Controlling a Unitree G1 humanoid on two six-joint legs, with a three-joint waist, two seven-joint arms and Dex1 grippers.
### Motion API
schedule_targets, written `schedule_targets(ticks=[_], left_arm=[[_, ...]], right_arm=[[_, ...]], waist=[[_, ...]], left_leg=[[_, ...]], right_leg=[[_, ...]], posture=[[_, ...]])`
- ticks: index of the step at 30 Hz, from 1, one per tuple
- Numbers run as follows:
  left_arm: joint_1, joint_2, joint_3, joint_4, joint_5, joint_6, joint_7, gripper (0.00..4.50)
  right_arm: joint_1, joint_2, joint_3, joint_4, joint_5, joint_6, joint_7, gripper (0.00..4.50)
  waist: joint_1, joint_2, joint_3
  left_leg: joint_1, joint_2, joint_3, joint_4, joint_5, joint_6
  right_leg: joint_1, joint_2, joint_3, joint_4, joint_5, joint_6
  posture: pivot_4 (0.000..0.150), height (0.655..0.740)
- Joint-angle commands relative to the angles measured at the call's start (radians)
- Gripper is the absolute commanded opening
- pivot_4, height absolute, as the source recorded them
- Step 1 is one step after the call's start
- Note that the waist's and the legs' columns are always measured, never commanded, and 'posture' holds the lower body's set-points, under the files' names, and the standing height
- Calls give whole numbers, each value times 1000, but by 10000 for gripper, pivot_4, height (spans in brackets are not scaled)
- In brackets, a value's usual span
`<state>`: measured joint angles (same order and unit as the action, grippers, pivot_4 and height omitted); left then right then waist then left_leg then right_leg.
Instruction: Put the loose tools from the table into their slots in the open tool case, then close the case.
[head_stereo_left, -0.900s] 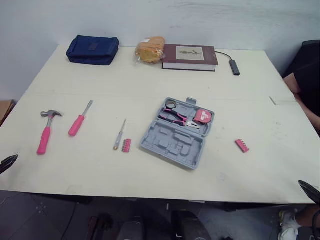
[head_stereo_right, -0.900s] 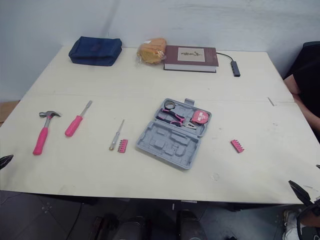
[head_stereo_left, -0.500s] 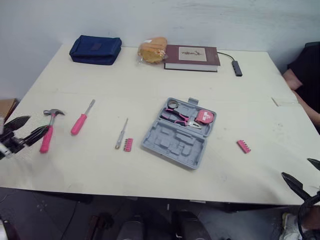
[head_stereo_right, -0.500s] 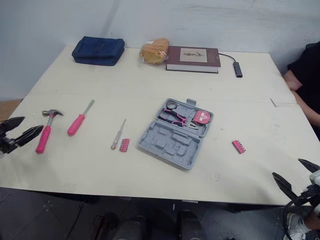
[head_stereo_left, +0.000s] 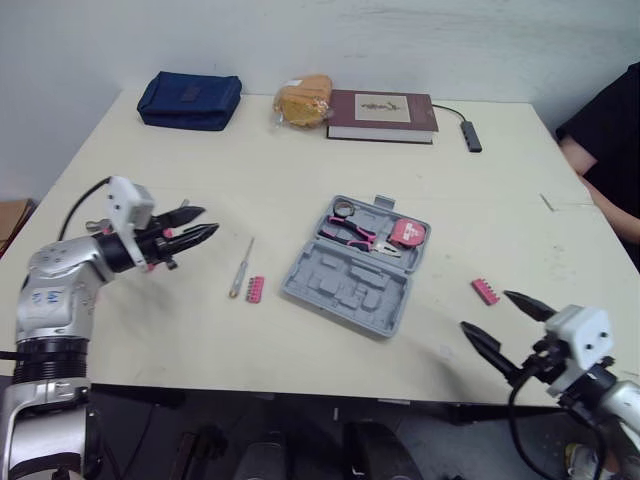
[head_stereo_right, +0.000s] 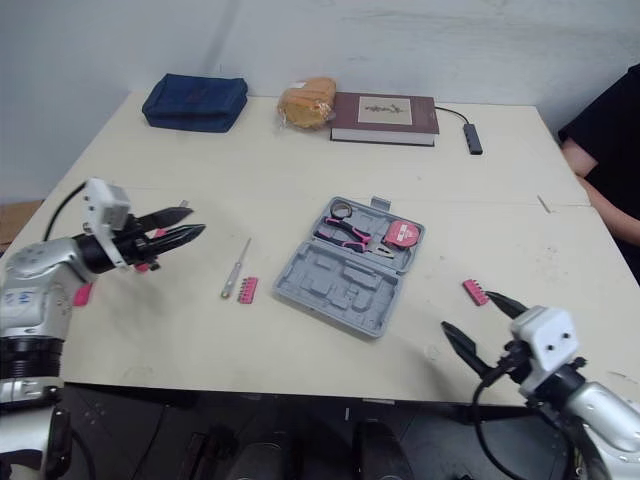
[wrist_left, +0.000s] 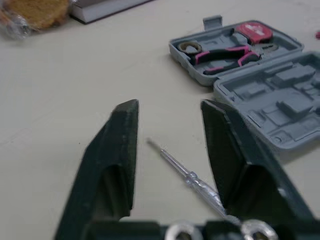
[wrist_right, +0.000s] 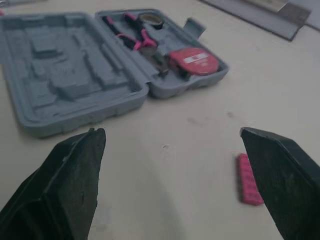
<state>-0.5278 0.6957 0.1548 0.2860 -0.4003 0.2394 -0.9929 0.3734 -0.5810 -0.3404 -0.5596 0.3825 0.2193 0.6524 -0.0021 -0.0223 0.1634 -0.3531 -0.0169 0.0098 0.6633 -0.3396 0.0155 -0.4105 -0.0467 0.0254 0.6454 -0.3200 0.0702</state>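
Both head eyes look down over the whole table, while each wrist camera skims low and close, sharing the open case.

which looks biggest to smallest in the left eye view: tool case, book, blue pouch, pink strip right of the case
1. tool case
2. book and blue pouch, too alike to rank
3. pink strip

Looks like a plain office or lab room. Wide pale counter before a bare grey wall. Along the far edge, everyday desk clutter: a book, a blue pouch, a bagged bun, a hub on its cable. In the middle, an open grey case, with a screwdriver laid apart. At the right edge, a person's dark sleeve. Below, dark floor.
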Motion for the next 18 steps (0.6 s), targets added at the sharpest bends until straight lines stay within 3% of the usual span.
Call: schedule_targets(ticks=[1,2,7,18], left_arm=[[-35,-35,-50,-6,45,-26,16,2319],[-49,-51,-64,7,54,-30,20,92],[-151,-162,-154,110,130,-47,52,0],[-370,-314,-260,425,302,-81,161,0]], right_arm=[[-38,-11,43,-60,-58,30,-54,31279],[-53,-13,58,-63,-75,40,-65,28042],[-153,-21,153,-65,-160,128,-127,2078],[-328,-24,286,42,-268,290,-173,627]], waist=[[1,0,0],[1,-1,0],[5,-1,0],[3,-2,0]], left_leg=[[-1,0,0,1,0,0],[-1,0,0,1,0,0],[-1,0,-1,3,0,0],[-3,-1,0,4,2,-3]], right_leg=[[0,0,0,0,0,0],[0,0,0,0,0,1],[0,0,-1,1,0,1],[-2,2,0,1,1,2]], posture=[[1500,7400],[1500,7400],[1500,7400],[1500,7400]])
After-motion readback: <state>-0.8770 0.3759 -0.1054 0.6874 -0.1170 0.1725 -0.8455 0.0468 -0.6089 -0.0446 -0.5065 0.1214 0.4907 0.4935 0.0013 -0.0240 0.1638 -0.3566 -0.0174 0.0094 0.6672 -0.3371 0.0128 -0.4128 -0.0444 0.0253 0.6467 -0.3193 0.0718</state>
